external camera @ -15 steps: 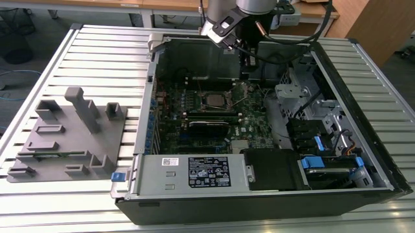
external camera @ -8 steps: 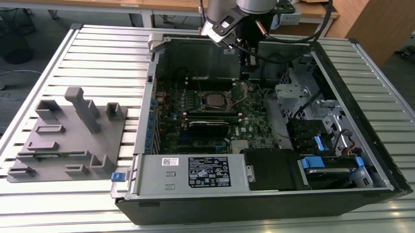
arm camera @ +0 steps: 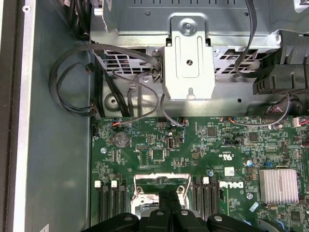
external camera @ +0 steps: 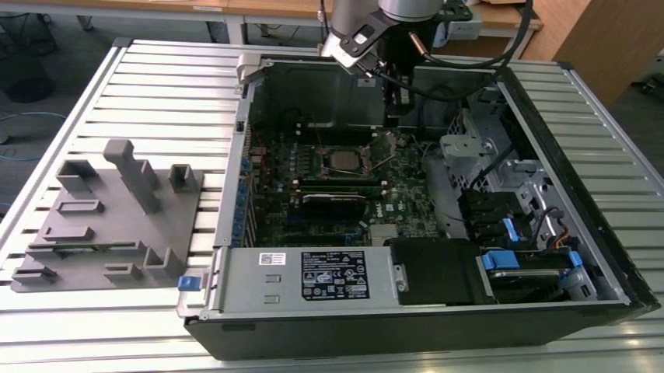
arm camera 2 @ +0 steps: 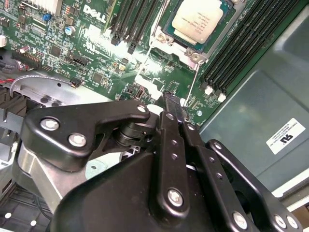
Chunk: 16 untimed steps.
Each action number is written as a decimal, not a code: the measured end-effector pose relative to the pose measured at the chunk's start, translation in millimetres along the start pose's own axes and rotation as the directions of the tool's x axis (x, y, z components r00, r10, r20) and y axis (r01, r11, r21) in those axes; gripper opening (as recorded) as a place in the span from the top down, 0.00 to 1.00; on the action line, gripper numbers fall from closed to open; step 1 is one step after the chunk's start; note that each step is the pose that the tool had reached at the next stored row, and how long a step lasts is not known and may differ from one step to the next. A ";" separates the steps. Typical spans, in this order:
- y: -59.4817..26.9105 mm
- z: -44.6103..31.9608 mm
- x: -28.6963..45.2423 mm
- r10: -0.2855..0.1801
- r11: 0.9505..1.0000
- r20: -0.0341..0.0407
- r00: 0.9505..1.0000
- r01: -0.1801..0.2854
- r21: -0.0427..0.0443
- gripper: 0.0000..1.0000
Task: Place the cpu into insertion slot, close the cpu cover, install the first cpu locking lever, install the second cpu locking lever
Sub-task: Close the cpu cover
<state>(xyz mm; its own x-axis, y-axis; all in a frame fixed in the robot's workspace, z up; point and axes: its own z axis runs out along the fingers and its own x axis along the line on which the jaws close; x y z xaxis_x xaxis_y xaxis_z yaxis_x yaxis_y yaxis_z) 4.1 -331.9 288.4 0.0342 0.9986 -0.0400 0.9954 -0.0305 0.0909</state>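
Observation:
The cpu (arm camera 2: 197, 19), a silver-grey square chip, lies in the insertion slot (external camera: 343, 159) on the green motherboard (arm camera: 193, 145). The silvery cpu cover (arm camera 2: 166, 38) lies flat around the chip. Two thin wire locking levers (arm camera 2: 192, 82) slant away from the socket's edge. My gripper (arm camera 2: 175, 104) hangs over the board just beside the socket, fingers pressed together, its tips close to the end of one lever. In the exterior view the gripper (external camera: 393, 116) reaches down into the open case, behind the socket. In the first wrist view the cover (arm camera: 161, 179) sits just ahead of the black fingers (arm camera: 166, 208).
The open computer case (external camera: 581, 233) lies on a slatted metal table (external camera: 155, 85). Black memory slots (arm camera 2: 241, 53) flank the socket. A metal drive cage (arm camera: 188, 63) and loose cables (arm camera: 72, 77) sit beyond the board. A grey parts fixture (external camera: 104, 217) stands at the exterior view's left.

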 end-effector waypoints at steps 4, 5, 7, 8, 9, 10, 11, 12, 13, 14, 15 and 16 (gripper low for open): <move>1.0 -0.1 0.0 0.000 1.000 0.000 1.000 0.000 0.000 0.89; 1.1 -0.1 0.0 0.000 1.000 0.000 1.000 0.000 0.000 0.89; 1.3 -0.1 0.0 0.000 1.000 0.000 1.000 0.000 0.000 0.89; 1.7 0.0 0.0 0.000 1.000 0.000 1.000 0.000 0.000 0.89; 2.0 0.0 0.0 0.000 1.000 0.000 1.000 0.000 0.000 0.89; 2.0 0.0 0.0 0.000 1.000 0.000 1.000 0.000 0.000 0.89; 2.0 0.0 0.0 0.000 1.000 0.000 1.000 0.000 0.000 0.89; 2.1 0.0 0.0 0.000 1.000 0.000 1.000 0.000 0.000 0.89; 2.7 0.1 0.0 0.000 1.000 0.000 1.000 0.000 0.000 0.89; 2.8 0.1 0.0 0.000 1.000 0.000 1.000 0.000 0.000 0.89; 2.8 0.1 0.0 0.000 1.000 0.000 1.000 0.000 0.000 0.89; 2.8 0.1 0.0 0.000 1.000 0.000 1.000 0.000 0.000 0.89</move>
<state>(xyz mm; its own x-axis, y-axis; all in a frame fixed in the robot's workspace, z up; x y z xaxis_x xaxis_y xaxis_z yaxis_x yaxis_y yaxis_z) 6.9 -331.9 288.6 0.0342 0.9986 -0.0402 0.9954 -0.0304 0.0908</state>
